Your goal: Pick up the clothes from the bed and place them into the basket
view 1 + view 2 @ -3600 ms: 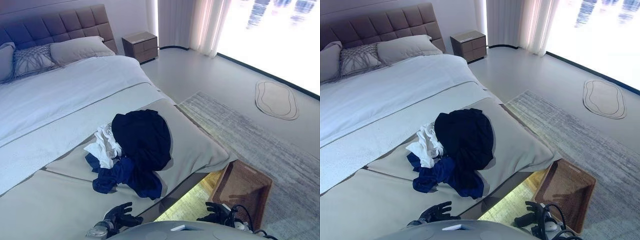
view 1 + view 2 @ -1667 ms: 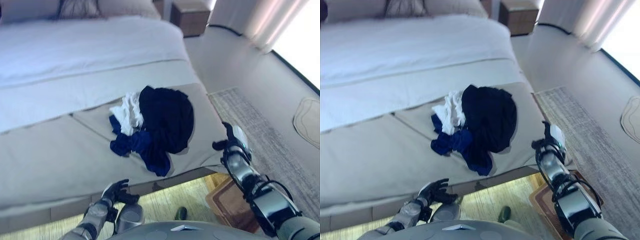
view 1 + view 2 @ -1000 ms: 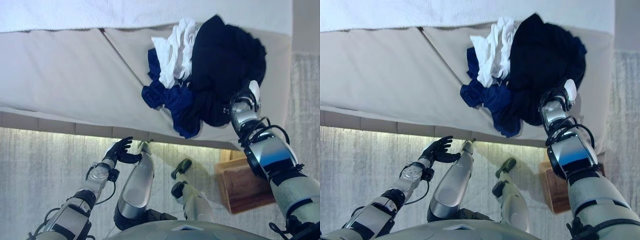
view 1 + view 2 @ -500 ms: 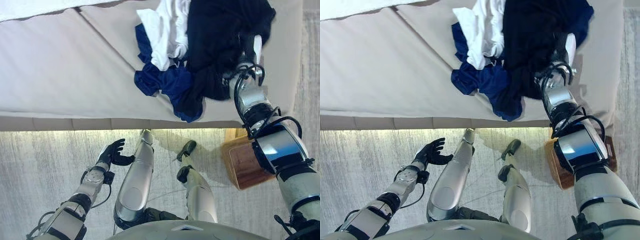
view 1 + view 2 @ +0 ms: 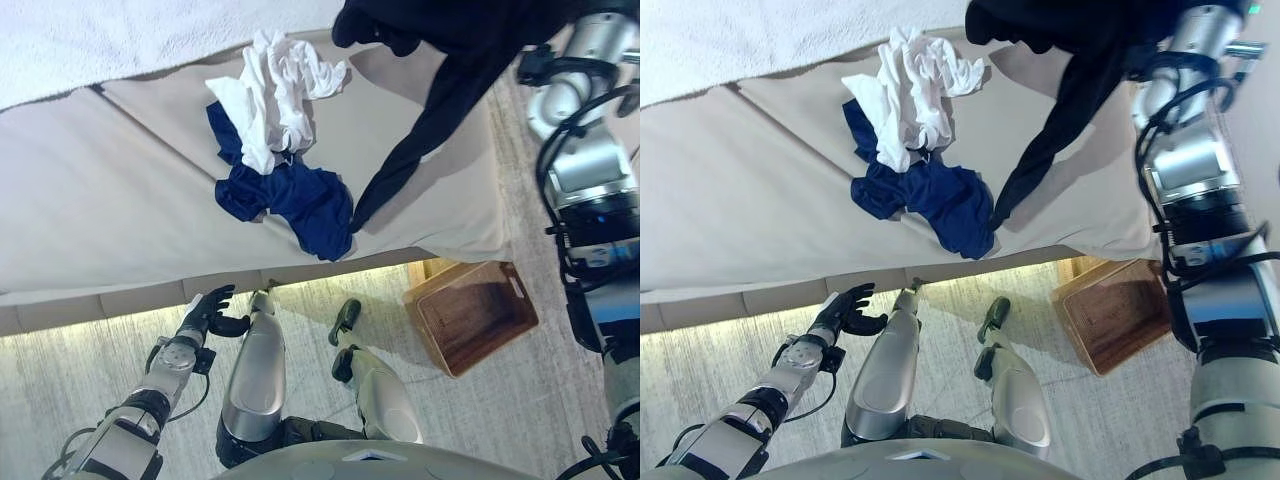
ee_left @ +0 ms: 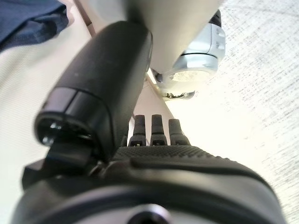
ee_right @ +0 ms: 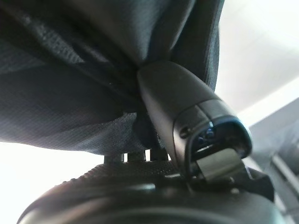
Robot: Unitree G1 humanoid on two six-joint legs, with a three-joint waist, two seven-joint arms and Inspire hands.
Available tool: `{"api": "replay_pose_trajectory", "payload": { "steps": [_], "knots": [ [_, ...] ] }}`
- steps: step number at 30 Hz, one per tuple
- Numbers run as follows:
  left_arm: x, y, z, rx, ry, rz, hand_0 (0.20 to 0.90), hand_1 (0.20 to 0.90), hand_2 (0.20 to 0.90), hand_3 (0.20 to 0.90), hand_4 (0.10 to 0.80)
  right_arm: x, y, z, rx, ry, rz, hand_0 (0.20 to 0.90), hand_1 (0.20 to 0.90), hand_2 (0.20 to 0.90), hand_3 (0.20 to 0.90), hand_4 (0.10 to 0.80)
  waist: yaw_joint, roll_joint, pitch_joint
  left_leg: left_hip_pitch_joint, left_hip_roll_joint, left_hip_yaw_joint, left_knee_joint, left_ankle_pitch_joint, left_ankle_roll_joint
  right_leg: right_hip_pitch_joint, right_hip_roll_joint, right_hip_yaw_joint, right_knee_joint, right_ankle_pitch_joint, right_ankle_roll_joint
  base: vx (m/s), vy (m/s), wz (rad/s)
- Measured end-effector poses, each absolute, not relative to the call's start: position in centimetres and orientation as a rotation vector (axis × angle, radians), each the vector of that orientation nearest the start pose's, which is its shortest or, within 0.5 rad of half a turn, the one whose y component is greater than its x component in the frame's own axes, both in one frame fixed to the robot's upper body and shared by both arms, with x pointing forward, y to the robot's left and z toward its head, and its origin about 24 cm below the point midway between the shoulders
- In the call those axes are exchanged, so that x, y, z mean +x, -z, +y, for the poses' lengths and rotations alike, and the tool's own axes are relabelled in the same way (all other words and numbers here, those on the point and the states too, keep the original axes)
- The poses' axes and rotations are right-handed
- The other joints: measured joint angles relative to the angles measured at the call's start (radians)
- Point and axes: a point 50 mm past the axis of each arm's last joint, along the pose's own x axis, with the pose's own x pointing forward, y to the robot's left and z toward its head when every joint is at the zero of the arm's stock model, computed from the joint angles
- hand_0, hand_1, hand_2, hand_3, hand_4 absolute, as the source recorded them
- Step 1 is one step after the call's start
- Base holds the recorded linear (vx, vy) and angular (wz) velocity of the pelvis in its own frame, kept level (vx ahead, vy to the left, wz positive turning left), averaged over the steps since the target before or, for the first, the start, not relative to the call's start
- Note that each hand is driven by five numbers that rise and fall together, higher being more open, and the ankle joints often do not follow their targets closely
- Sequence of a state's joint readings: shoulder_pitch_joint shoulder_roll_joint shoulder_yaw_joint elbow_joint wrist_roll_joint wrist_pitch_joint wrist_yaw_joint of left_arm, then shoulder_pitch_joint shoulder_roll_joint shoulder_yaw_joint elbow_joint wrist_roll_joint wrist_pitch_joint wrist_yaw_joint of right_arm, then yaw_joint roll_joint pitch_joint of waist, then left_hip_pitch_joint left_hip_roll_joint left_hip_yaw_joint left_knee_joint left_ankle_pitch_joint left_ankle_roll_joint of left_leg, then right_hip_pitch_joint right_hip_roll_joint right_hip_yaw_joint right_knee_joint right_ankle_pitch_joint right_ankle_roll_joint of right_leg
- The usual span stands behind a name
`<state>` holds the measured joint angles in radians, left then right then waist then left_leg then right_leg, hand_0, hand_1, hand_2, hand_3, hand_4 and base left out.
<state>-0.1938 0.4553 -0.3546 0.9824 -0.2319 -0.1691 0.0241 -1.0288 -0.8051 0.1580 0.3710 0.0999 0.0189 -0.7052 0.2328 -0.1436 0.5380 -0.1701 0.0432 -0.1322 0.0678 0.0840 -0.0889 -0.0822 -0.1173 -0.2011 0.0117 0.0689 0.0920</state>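
Observation:
A black garment (image 5: 440,90) hangs lifted above the bed (image 5: 100,220), its lower tip still touching the cover near the front edge. My right hand (image 7: 177,107) is shut on it; in the right wrist view the thumb pinches the black cloth (image 7: 70,93) against the fingers. A white garment (image 5: 275,95) and a blue garment (image 5: 285,190) lie crumpled together on the bed, left of the black one. The brown woven basket (image 5: 468,315) stands on the floor below the bed's front right corner. My left hand (image 5: 205,312) hangs low over the floor, open and empty, and also shows in the left wrist view (image 6: 159,128).
A white textured cover (image 5: 100,40) lies across the bed further back. A pale rug (image 5: 60,400) covers the floor in front of the bed, and the basket stands on it. A lit strip runs under the bed's front edge.
My right hand has closed on the black garment and raised it off the pile, uncovering the white and blue garments. The camera has shifted. The left hand stays low.

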Motion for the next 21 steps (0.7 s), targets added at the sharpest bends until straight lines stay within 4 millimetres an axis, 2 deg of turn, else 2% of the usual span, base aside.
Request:
{"api": "replay_pose_trajectory", "payload": {
  "steps": [5,6,7,8,11,12,16,19,21],
  "knots": [
    [22.0,8.1,26.2,0.295,-0.047,0.651,0.900,0.900,0.900,0.900,0.800,32.3,-35.0,-29.0,-0.396,0.871,-0.788,0.300,0.300,0.300,0.200,0.100,-0.059,0.005,-0.007,0.112,-0.002,0.024,-0.043,0.001,0.006,0.094,-0.003,0.022,-0.031,0.000,0.000,0.092,-0.009,-0.13],
    [21.9,8.2,26.0,0.270,-0.056,0.651,0.900,0.900,0.900,0.900,0.800,32.2,-34.6,-29.6,-0.392,0.892,-0.772,0.300,0.300,0.300,0.200,0.100,-0.072,0.006,-0.057,0.096,-0.002,0.028,-0.045,-0.007,0.012,0.077,-0.004,0.023,-0.033,-0.002,0.001,0.217,0.001,-0.15],
    [22.6,7.9,25.6,0.233,-0.061,0.639,0.900,0.900,0.900,0.900,0.800,31.9,-34.5,-30.3,-0.413,0.911,-0.762,0.300,0.300,0.300,0.200,0.100,-0.087,0.015,-0.081,0.102,-0.004,0.037,-0.046,-0.020,0.033,0.080,-0.005,0.029,-0.036,-0.002,0.001,0.269,-0.022,-0.08],
    [22.8,8.0,25.1,0.180,-0.074,0.637,0.900,0.900,0.900,0.900,0.800,31.8,-34.4,-31.1,-0.420,0.926,-0.735,0.300,0.300,0.300,0.200,0.100,-0.089,0.031,-0.083,0.132,-0.010,0.034,-0.048,-0.005,0.027,0.108,-0.010,0.028,-0.036,-0.002,-0.001,0.173,-0.067,0.00],
    [22.3,8.8,23.5,0.092,-0.082,0.644,0.900,0.900,0.900,0.900,0.800,31.6,-32.1,-33.6,-0.483,0.979,-0.609,0.300,0.300,0.300,0.200,0.100,-0.109,0.072,-0.209,0.170,-0.015,0.034,-0.091,-0.012,0.028,0.146,-0.015,0.028,-0.075,-0.008,0.007,0.117,-0.103,0.02],
    [22.1,9.0,23.4,0.085,-0.081,0.650,0.900,0.900,0.900,0.900,0.800,31.7,-31.8,-34.1,-0.494,0.979,-0.581,0.300,0.300,0.300,0.200,0.100,-0.121,0.084,-0.226,0.187,-0.015,0.034,-0.095,-0.011,0.028,0.166,-0.014,0.028,-0.086,-0.007,0.007,0.094,-0.116,-0.05],
    [20.7,10.0,22.8,0.035,-0.086,0.690,0.900,0.900,0.900,0.900,0.800,31.6,-30.4,-35.9,-0.545,0.986,-0.473,0.300,0.300,0.300,0.200,0.100,-0.153,0.117,-0.270,0.220,-0.005,0.035,-0.108,-0.012,0.028,0.197,-0.003,0.029,-0.102,-0.008,0.008,0.092,-0.114,-0.07],
    [18.7,11.3,22.5,-0.071,-0.123,0.745,0.900,0.900,0.900,0.900,0.800,31.5,-27.5,-37.3,-0.593,0.937,-0.336,0.300,0.300,0.300,0.200,0.100,-0.165,0.122,-0.274,0.265,0.010,0.053,-0.111,-0.012,0.028,0.229,0.010,0.050,-0.102,-0.012,0.008,0.126,-0.147,-0.20],
    [17.5,12.0,22.4,-0.147,-0.154,0.783,0.900,0.900,0.900,0.900,0.800,31.5,-26.4,-37.8,-0.618,0.909,-0.267,0.300,0.300,0.300,0.200,0.100,-0.182,0.126,-0.277,0.270,0.013,0.056,-0.111,-0.012,0.028,0.232,0.014,0.052,-0.102,-0.017,0.007,0.069,-0.162,-0.07]
  ]
}}
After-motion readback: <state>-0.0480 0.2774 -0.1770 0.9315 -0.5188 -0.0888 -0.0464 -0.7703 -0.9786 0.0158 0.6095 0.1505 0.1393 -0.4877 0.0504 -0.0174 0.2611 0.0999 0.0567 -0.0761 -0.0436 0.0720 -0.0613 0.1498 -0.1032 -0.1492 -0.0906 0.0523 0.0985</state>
